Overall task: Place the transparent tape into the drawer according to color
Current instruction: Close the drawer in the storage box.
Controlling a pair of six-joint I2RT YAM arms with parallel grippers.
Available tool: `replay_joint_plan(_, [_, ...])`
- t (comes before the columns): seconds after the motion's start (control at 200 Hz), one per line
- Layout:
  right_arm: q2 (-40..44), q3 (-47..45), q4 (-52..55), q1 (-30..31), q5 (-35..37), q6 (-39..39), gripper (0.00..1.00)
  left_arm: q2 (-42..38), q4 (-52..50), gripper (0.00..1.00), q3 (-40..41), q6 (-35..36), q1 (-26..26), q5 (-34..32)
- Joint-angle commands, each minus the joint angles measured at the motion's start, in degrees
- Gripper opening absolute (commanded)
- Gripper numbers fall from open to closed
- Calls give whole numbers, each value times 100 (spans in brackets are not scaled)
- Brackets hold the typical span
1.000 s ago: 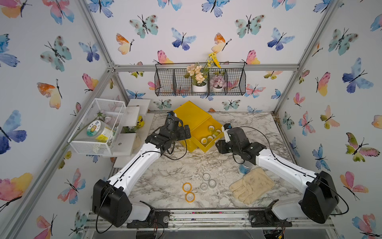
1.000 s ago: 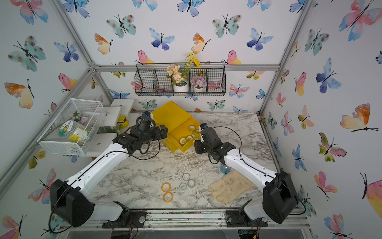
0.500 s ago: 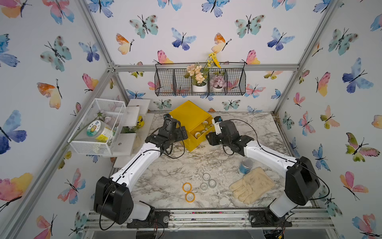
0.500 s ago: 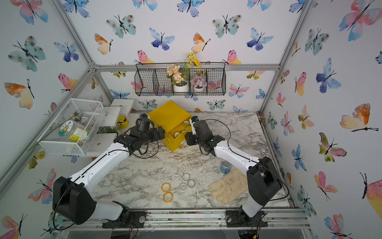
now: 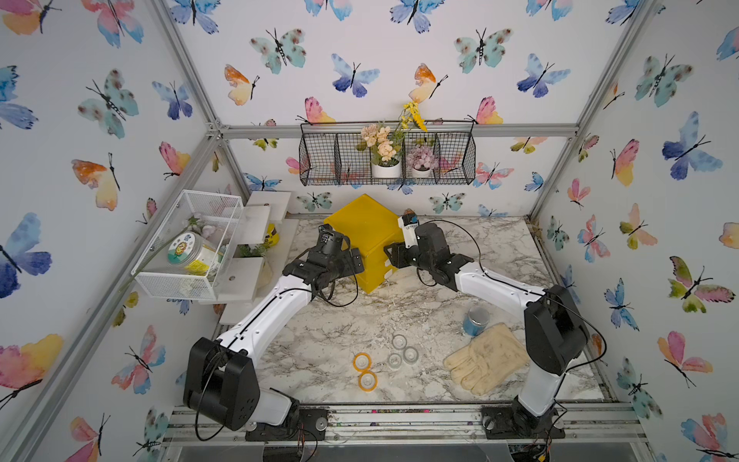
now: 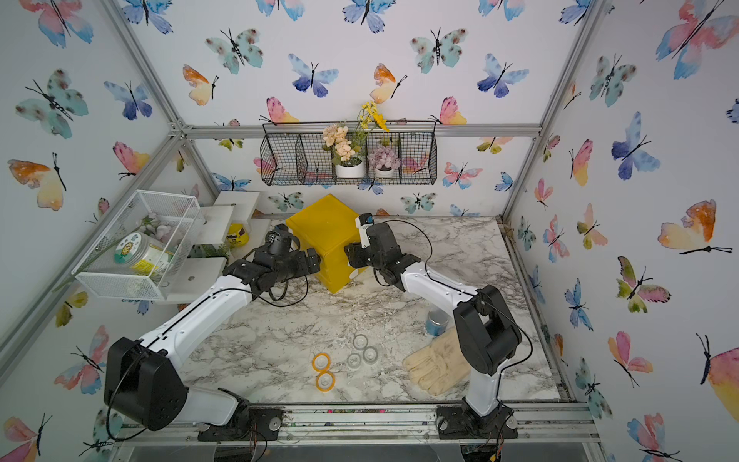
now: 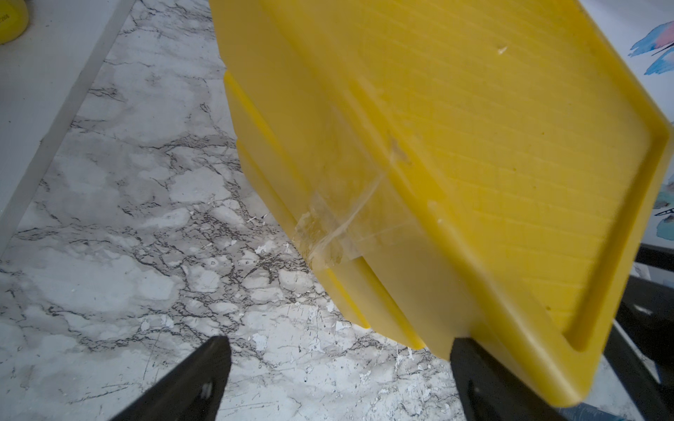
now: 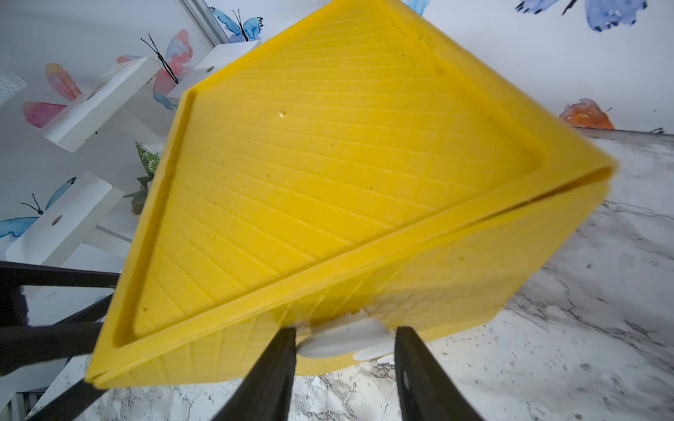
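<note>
The right gripper (image 8: 346, 330) has its jaws drawn partway in and clamped on the white handle (image 8: 339, 346) of the yellow drawer unit (image 5: 362, 228), whose drawer sits shut. The left gripper (image 7: 339, 346) is spread wide and holds nothing (one finger (image 7: 474, 368) rests against the unit's corner, its mate over the marble table (image 7: 146, 182)). The transparent tape lies well apart from both, near the table's front edge: two orange rolls (image 5: 362, 361) beside three colourless rolls (image 5: 410, 354).

butterfly-papered walls (image 5: 400, 60), marble tabletop (image 5: 320, 332), wire wall basket (image 5: 320, 160)
</note>
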State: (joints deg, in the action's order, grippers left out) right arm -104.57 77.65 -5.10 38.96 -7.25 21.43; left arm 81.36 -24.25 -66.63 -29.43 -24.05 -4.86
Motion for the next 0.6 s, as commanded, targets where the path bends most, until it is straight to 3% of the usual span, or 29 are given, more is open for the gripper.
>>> replay_joint_plan(0.0, [-172,190,-371,-1,-294,75,49,-133,-53,99,102,34,7,190])
replay_joint_plan(0.205, [-50,69,-308,-2,-304,151,52,-238,-103,99,168,34,6,195])
replay_joint_plan(0.4, [741,-888,-370,-2,-154,348,58,-543,-123,99,327,7,14,290])
replay_joint_plan(0.516, [996,-1390,-467,-2,-206,735,60,-748,-103,99,480,-2,8,369])
replay_joint_plan(0.596, [1019,-1785,-1094,-41,-580,1296,60,-830,-55,99,559,-10,6,430])
